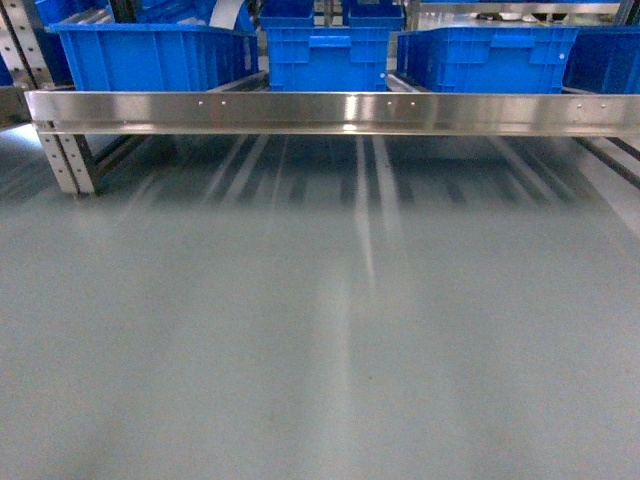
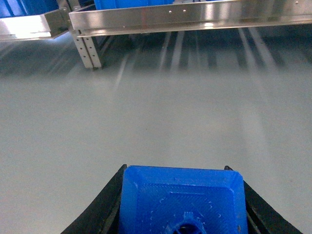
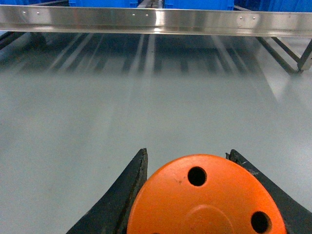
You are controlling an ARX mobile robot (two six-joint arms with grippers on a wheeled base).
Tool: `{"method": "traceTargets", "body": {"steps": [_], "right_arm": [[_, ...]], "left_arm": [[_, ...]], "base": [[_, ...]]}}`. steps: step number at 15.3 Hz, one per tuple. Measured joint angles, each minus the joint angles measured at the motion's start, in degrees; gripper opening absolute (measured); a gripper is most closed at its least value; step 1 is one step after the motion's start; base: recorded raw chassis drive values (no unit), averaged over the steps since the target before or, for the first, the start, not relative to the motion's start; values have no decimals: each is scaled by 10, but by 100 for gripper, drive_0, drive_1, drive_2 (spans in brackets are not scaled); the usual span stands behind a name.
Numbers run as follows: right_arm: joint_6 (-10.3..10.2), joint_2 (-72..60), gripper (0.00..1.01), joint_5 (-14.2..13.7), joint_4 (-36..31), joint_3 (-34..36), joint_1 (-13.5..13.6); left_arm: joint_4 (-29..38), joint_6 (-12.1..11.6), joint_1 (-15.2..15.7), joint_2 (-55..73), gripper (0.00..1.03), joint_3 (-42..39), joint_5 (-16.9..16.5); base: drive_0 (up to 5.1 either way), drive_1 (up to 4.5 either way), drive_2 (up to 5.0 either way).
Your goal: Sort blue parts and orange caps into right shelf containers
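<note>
Open grey floor (image 1: pixel 320 340) stretches unobstructed up to the shelf (image 1: pixel 330 110), whose steel front rail runs across the full width as a barrier. Behind and above it, blue crates (image 1: pixel 485 55) sit side by side with narrow gaps between them; upright posts (image 1: pixel 65 160) block the left end.

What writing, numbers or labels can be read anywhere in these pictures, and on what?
None can be read.
Orange cap in the right gripper: only its holed top shows, no print.
Blue part in the left gripper: no marking.
Blue crates and steel shelf rail: no labels visible.
</note>
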State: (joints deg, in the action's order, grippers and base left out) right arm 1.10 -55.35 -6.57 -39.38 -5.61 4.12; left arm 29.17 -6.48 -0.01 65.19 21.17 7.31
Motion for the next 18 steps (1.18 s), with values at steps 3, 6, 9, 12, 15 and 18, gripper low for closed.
{"method": "traceTargets", "body": {"steps": [3, 6, 9, 12, 15, 18], "right_arm": [[0, 0, 42, 0, -1, 0, 0], [0, 0, 42, 0, -1, 0, 0], [0, 0, 42, 0, -1, 0, 0], [0, 0, 42, 0, 1, 0, 0], [0, 0, 42, 0, -1, 0, 0], [0, 0, 42, -2, -1, 0, 0]], "left_arm": [[0, 0, 2, 0, 44, 0, 2], [0, 0, 2, 1, 44, 0, 2], [0, 0, 2, 1, 44, 0, 2], [0, 0, 2, 0, 44, 0, 2], [0, 0, 1, 0, 44, 0, 1], [2, 0, -1, 0, 44, 0, -1]], "base": [[307, 128, -514], [324, 145, -497], [328, 149, -493], [317, 159, -497], [307, 196, -492], [191, 281, -453]]}}
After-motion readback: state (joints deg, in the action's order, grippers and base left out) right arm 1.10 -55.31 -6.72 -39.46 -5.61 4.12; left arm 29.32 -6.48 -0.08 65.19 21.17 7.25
